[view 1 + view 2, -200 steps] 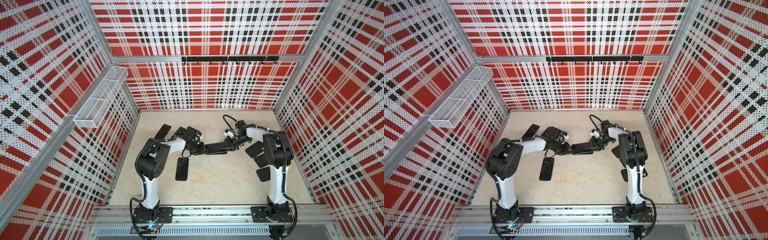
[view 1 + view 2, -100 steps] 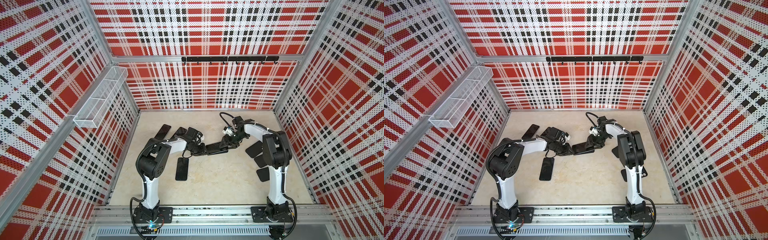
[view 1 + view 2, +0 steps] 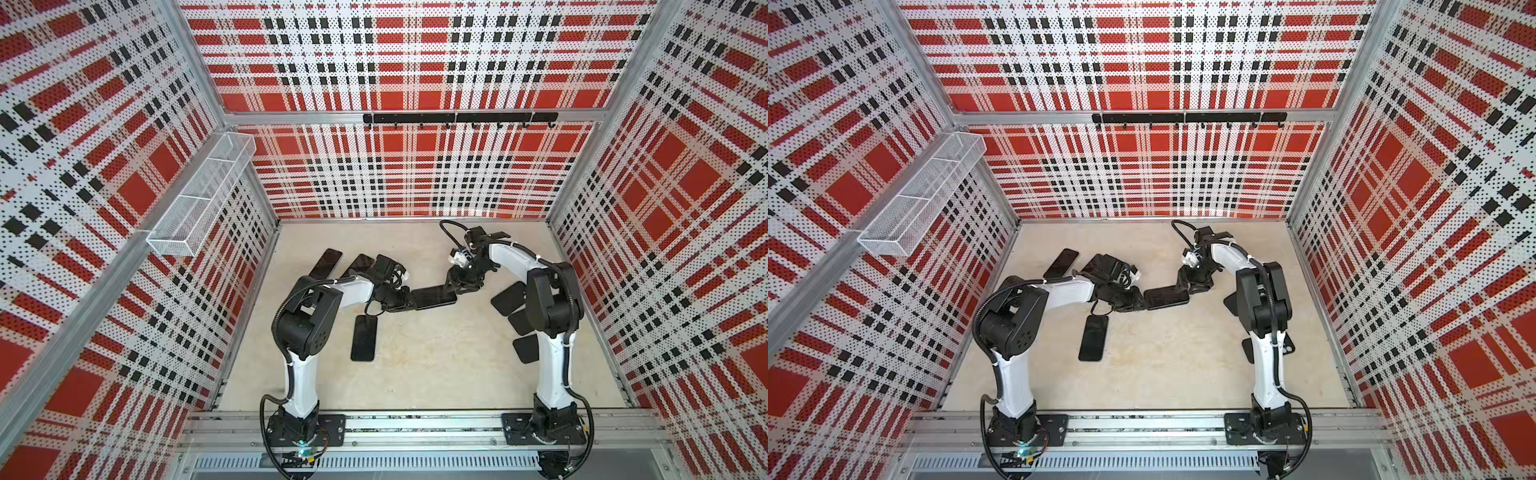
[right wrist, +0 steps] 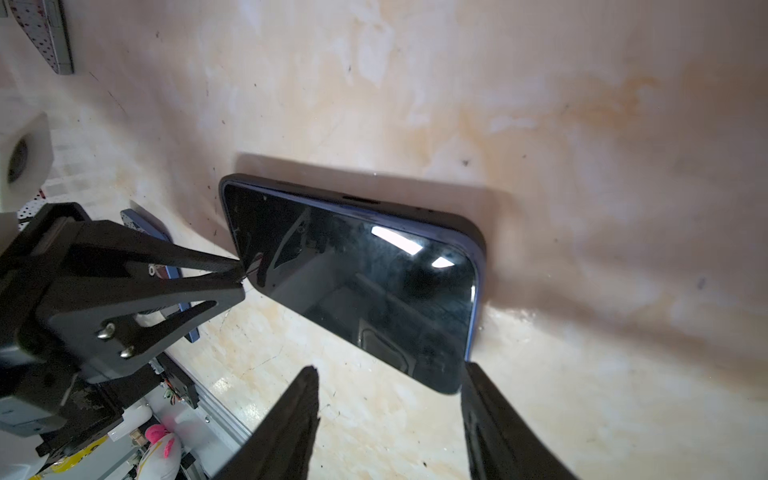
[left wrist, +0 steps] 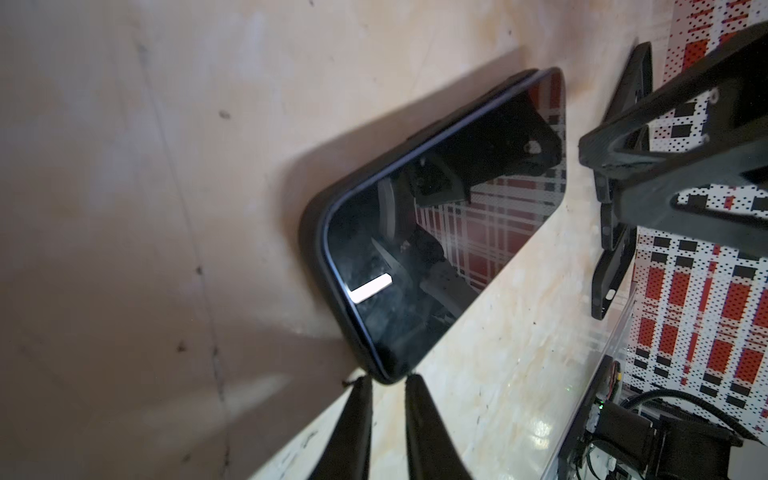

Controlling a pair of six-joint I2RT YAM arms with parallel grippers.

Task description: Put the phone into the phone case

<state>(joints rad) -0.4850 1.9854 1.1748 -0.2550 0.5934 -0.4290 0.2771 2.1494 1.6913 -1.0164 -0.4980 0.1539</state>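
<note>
Left wrist view puts your left hand [image 5: 386, 379] right at one short end of the dark glass-fronted phone with a bluish rim [image 5: 440, 232]. Its fingers are narrowed almost together and pinch that corner. The phone lies screen up in the matte black phone case [image 5: 314, 232] on the pale beige surface [image 5: 124, 208], midway between the two arms in both top views. Your right hand [image 4: 390, 368] stands released at the opposite end, with one finger just at the corner and the other apart from it. The bluish rim shows above the case lip along one long side, so I judge the phone is not fully seated. Hold the pinched end steady and press with a right fingertip near the raised corner. Push straight down, not sliding, because a sideways push could pop the rim out or skid the whole thing across the surface. For room, you have bare surface toward the arm bases. A spare dark phone [image 3: 364, 338] lies near the left arm, and flat black cases [image 3: 509, 297] sit just beside the right arm, so start any retreat upward before swinging outward.
</note>
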